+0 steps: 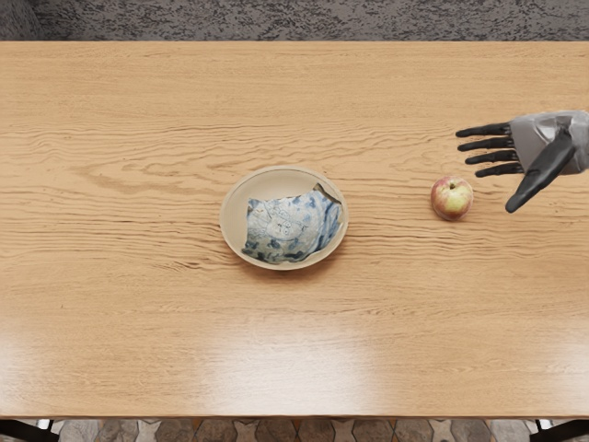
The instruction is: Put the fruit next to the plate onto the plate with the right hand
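Table (138, 304): light wood with a strong grain. From my head camera it fills nearly the whole view, and its front edge runs along the bottom.
Plate (267, 181): a round, shallow beige dish, sitting a little left of the table's centre.
Plate contents: a blue-and-white patterned piece (293, 227) lies inside the dish and covers most of its inside. I cannot tell whether it is cloth or ceramic.
Apple (451, 198): red with yellow patches. It rests on the bare wood to the right of the plate, well apart from the rim, so the fruit is not on the plate.
Right hand (526, 149): it comes in from the right edge with dark fingers and a grey metal back, above and to the right of the apple as I see it.
Fingers (483, 130): four are stretched out and point left, with gaps between them. The thumb (541, 173) angles down toward the apple's side.
Hand state: spread and holding nothing. I see a strip of wood between the thumb tip and the apple, so they do not touch.
Surroundings: grey speckled floor (276, 18) beyond the far edge of the table.
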